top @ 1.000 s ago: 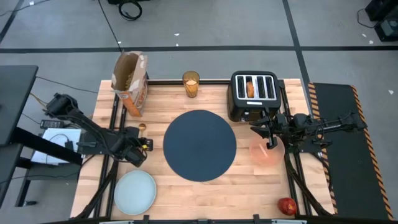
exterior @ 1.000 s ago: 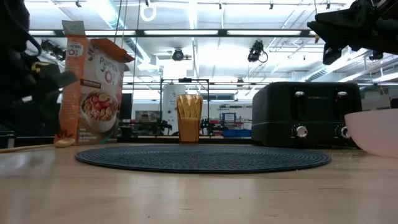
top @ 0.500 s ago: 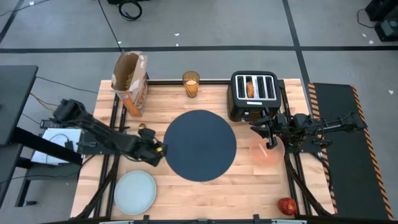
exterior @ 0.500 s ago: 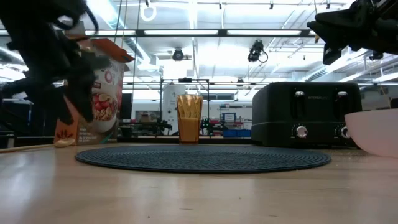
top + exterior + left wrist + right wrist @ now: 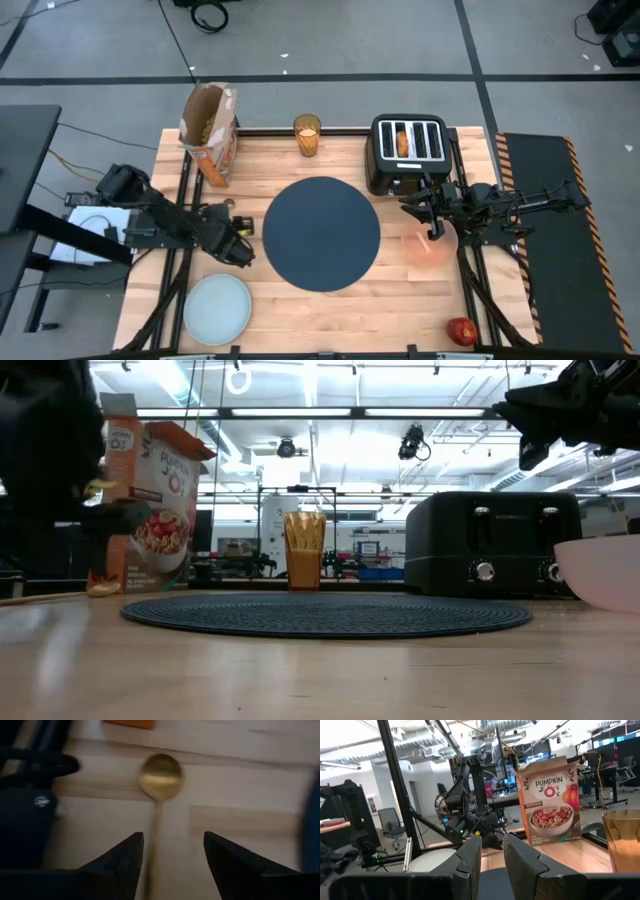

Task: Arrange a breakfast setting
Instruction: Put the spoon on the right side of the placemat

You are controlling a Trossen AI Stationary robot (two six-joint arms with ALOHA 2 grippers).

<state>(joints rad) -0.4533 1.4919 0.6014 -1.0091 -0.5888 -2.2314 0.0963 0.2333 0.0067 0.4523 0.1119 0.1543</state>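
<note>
Left gripper [image 5: 237, 247] of mine sits at centre left of the high view, just left of the mat [image 5: 321, 233], fingers [image 5: 120, 865] spread with the spoon [image 5: 159, 795] handle running between them; whether they touch it I cannot tell. The spoon's bowl lies on the wood ahead of the fingers.

My right gripper [image 5: 412, 206] hangs at centre right of the high view, over the far edge of the bowl [image 5: 430, 244] and just below the toaster [image 5: 408, 152]; its fingers [image 5: 467, 862] stand a little apart, holding nothing.

The mat lies mid-table. The plate [image 5: 217, 308] is at lower left, the apple [image 5: 461, 331] at lower right, the glass [image 5: 307, 135] at top centre, and toast [image 5: 402, 142] sits in one toaster slot.

The box [image 5: 548, 805] at upper left reads "PUMPKIN" above a large red "O's" (the smaller print under it is too fine to read), with a picture of a cereal bowl beneath. In the low view the box [image 5: 150, 505] stands at the left, behind the mat's far edge.
</note>
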